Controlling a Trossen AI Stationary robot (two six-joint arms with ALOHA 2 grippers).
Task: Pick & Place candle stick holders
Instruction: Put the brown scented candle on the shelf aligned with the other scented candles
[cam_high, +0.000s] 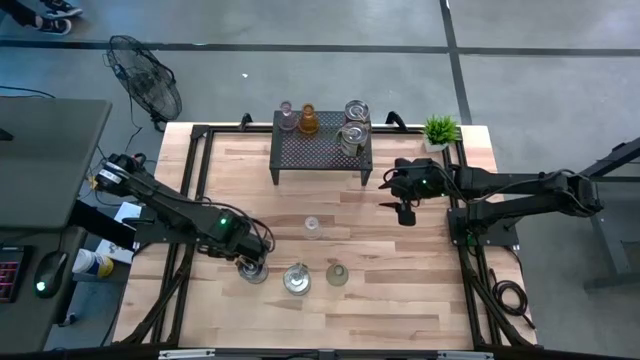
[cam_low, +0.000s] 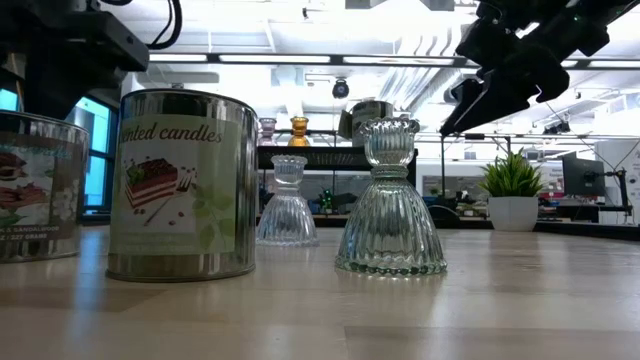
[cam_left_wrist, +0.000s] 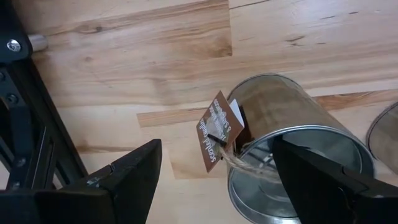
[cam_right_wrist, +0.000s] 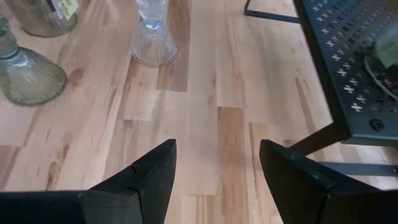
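Observation:
On the near part of the table stand two silvery tin holders (cam_high: 252, 270) (cam_high: 296, 279), a pale green glass holder (cam_high: 337, 273) and, farther back, a clear glass one (cam_high: 313, 227). My left gripper (cam_left_wrist: 216, 149) hangs open, pointing down, above the left tin (cam_left_wrist: 292, 155), which has a brown tag on twine; it touches nothing. The black shelf (cam_high: 322, 155) bears a pinkish holder (cam_high: 287, 115), an amber one (cam_high: 308, 121) and two silvery ones (cam_high: 354, 125). My right gripper (cam_right_wrist: 217, 149) is open in the air to the right of the shelf.
A small potted plant (cam_high: 438, 130) stands at the far right corner. Black frame rails (cam_high: 200, 170) run along the table's edges. Bare wood lies between the shelf and the near holders. A fan (cam_high: 145, 80) stands on the floor beyond the far left corner.

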